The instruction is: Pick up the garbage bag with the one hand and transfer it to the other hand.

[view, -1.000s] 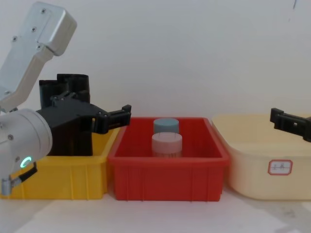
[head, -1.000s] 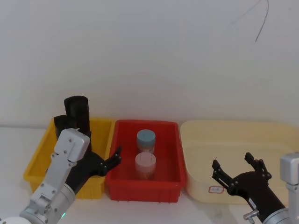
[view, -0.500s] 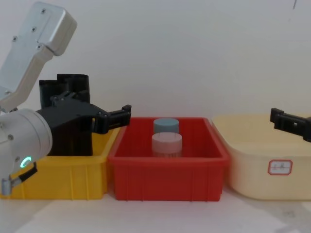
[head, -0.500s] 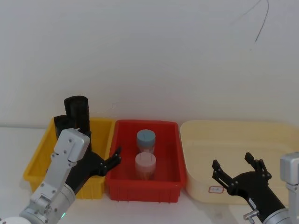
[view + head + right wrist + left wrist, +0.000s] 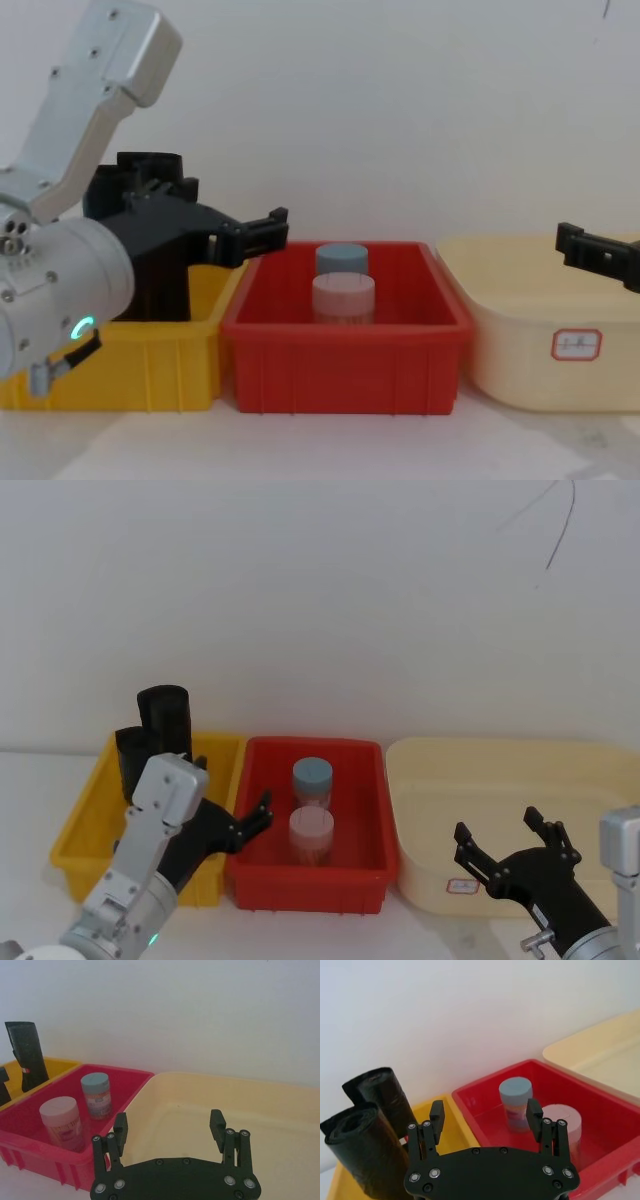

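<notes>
Still no grasp: black two-finger left gripper [image 5: 485,1111] spread open, empty.
Has slid toward the right wall of the yellow plastic bin [image 5: 78,822] and risen slightly, off the tall black cylindrical roll of garbage bags [image 5: 165,715] standing untouched at that bin's back. Probably needs swinging back before closing. Leaves the black right gripper [image 5: 496,828] open and idle, well right of the bin.
</notes>
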Available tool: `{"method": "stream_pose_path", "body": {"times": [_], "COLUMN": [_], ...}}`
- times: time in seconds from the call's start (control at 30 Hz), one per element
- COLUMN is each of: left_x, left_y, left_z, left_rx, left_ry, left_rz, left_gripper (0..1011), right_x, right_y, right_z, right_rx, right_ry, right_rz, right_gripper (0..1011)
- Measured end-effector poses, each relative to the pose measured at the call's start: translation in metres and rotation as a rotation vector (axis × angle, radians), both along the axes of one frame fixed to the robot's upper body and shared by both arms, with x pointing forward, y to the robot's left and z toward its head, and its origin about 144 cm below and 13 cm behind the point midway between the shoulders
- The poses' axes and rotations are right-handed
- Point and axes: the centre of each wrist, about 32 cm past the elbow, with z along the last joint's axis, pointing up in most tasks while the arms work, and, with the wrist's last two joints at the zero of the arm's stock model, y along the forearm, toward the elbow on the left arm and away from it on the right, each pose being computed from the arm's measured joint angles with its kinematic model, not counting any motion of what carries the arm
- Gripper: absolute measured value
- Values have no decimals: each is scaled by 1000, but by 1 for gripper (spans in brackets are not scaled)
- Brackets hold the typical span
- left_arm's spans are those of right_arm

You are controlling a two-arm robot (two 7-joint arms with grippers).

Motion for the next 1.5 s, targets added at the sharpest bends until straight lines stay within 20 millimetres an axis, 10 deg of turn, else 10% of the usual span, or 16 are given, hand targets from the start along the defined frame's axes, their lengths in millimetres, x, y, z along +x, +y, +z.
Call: {"method": "stream_pose_path", "body": {"times": [1.5], "left_x": [-46], "left_y": [35], "left_z": [0], "left_rx": [-104], "left_ry": [35], "left_rz": [290], "left_gripper": [1000], "right_x": [0], "right_y": [0], "right_z": [0], "right_rx": [0], "right_ry": [0], "right_rz": [0], "right_gripper": [1001]}}
